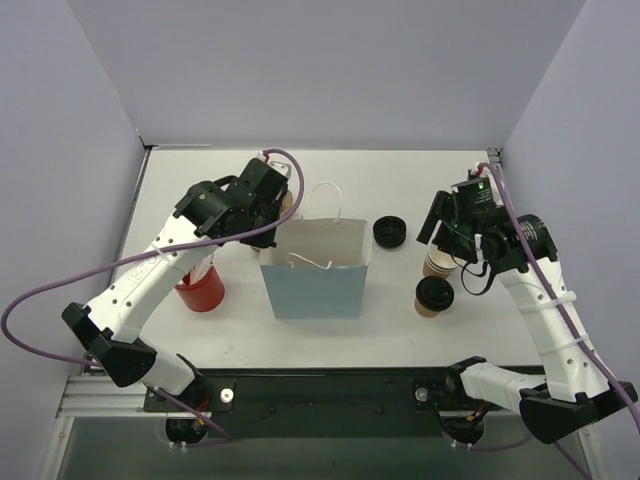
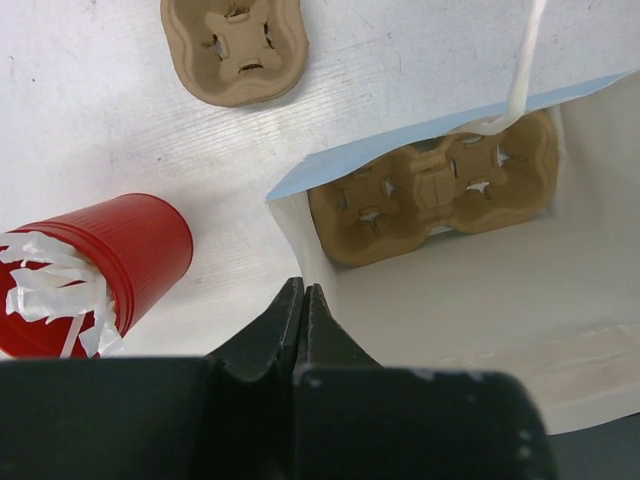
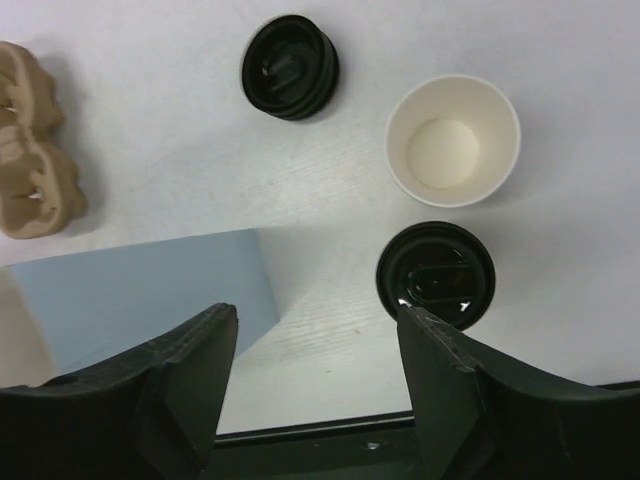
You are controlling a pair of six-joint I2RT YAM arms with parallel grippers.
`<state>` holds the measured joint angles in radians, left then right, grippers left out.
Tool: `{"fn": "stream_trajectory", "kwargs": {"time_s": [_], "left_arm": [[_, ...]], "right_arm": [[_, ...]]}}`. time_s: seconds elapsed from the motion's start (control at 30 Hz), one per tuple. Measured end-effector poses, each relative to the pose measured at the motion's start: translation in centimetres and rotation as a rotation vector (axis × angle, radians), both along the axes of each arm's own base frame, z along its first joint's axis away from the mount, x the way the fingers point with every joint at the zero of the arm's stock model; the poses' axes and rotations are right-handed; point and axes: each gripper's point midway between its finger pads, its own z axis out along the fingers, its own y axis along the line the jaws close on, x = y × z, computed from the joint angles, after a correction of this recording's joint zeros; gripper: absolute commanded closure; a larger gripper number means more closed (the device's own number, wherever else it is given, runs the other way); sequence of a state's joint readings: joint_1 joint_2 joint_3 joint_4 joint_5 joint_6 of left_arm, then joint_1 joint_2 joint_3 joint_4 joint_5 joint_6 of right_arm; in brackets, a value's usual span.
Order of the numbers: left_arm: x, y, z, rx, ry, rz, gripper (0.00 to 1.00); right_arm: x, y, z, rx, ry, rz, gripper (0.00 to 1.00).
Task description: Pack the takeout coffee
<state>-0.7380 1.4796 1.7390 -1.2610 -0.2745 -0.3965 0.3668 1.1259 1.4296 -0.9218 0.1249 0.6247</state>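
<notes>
My right gripper (image 3: 315,318) is spread wide and holds nothing. My left gripper (image 2: 304,295) is pressed fully together, pinching the left rim of the light blue paper bag (image 1: 318,285). The bag stands open at table centre with a pulp tray (image 2: 430,190) lying flat on its floor. A second pulp tray (image 2: 233,48) lies on the table beyond it. The lidded kraft cup (image 3: 435,275) stands upright, long axis vertical, on the right side of the table. In the right wrist view it sits just ahead of my right-hand finger, not between the two fingers. An unlidded cup (image 3: 452,140) stands just beyond it, and a loose black lid (image 3: 289,67) lies further toward the bag. The right arm is clearly the nearer one to this cup, and the bag lies to its left. I judge that the gripper must shift sideways to centre the cup in the gap before descending, then carry it leftward into a tray hole. The red cup (image 1: 202,290), stuffed with white paper shreds, stands upright near the bag's left wall on the left arm's side.
</notes>
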Motion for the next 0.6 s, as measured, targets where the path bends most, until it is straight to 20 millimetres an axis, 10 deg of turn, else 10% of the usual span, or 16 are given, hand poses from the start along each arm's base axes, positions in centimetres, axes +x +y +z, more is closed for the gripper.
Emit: {"fn": "stream_trajectory", "kwargs": {"time_s": [0.6], "left_arm": [[-1.5, 0.6, 3.2, -0.166, -0.17, -0.062, 1.0]], "right_arm": [[-3.6, -3.3, -11.9, -0.107, 0.349, -0.132, 0.16]]}}
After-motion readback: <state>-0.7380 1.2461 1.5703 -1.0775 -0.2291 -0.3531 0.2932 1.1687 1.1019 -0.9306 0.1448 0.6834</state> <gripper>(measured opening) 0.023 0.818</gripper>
